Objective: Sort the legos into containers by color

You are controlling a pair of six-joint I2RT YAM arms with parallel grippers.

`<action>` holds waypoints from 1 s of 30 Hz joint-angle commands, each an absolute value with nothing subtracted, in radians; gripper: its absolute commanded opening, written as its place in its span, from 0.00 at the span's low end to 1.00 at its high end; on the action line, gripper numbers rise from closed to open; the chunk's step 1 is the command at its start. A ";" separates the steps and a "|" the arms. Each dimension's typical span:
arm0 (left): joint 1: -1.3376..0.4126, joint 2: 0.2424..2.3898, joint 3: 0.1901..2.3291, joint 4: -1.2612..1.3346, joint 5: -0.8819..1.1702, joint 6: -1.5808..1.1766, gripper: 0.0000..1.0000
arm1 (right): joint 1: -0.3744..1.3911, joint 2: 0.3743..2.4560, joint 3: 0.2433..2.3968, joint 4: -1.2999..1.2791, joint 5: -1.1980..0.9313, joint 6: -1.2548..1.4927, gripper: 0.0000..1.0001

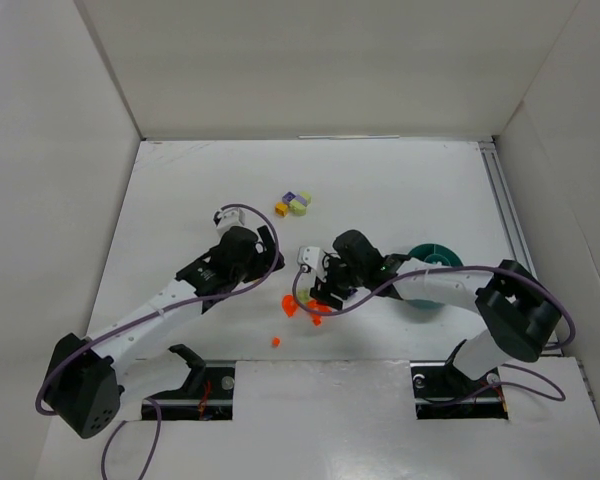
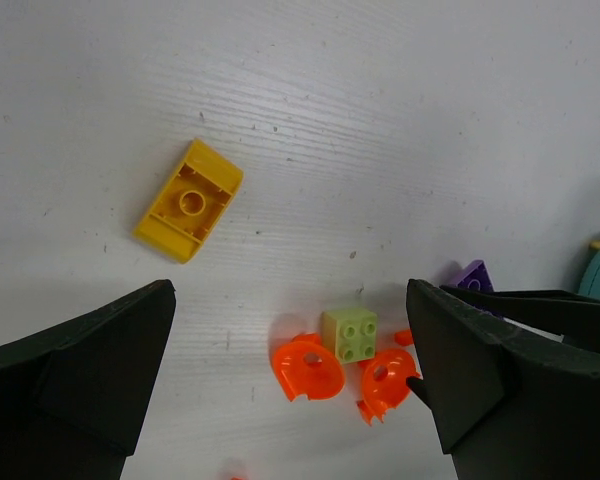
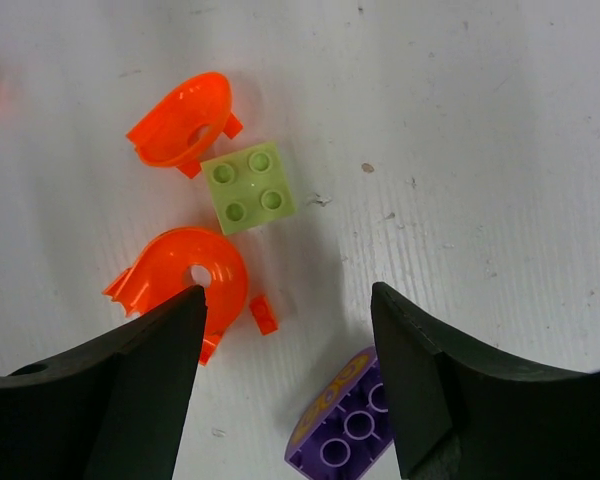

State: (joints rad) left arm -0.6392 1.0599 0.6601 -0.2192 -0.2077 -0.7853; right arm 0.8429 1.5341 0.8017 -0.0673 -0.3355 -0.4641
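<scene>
Two orange-red shell pieces (image 1: 290, 305) lie mid-table beside a pale green brick (image 2: 349, 334). In the right wrist view the shells (image 3: 180, 120) flank the green brick (image 3: 248, 187), with a tiny orange bit (image 3: 263, 313) and a purple brick (image 3: 350, 430) nearby. My right gripper (image 3: 288, 390) is open and empty just over the purple brick. My left gripper (image 2: 290, 400) is open and empty above the table, behind and left of the orange shells (image 2: 308, 368). A yellow brick (image 2: 188, 200) lies apart. The teal bowl (image 1: 435, 258) sits behind my right arm, mostly hidden.
A small cluster of purple, yellow and green bricks (image 1: 295, 203) lies farther back. A tiny orange piece (image 1: 276, 342) lies near the front edge. White walls close in the table at the left, back and right. The two grippers (image 1: 318, 290) are close together.
</scene>
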 commanded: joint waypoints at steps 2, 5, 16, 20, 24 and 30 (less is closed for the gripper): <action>-0.637 1.026 0.650 -0.195 -0.213 -0.762 1.00 | 0.862 1.523 0.844 -0.008 -0.394 -0.433 0.70; -0.637 1.026 0.641 -0.186 -0.213 -0.762 1.00 | 0.873 1.552 0.853 -0.008 -0.382 -0.433 0.70; -0.637 1.026 0.621 -0.186 -0.213 -0.772 0.99 | 0.882 1.647 0.853 -0.008 -0.380 -0.422 0.67; -0.637 1.026 0.621 -0.186 -0.213 -0.772 0.99 | 0.893 1.638 0.835 -0.008 -0.380 -0.402 0.51; -0.637 1.035 0.621 -0.176 -0.213 -0.772 0.99 | 0.902 1.638 0.825 -0.008 -0.371 -0.393 0.30; -0.637 1.055 0.630 -0.176 -0.213 -0.762 0.98 | 0.902 1.628 0.836 0.002 -0.371 -0.382 0.20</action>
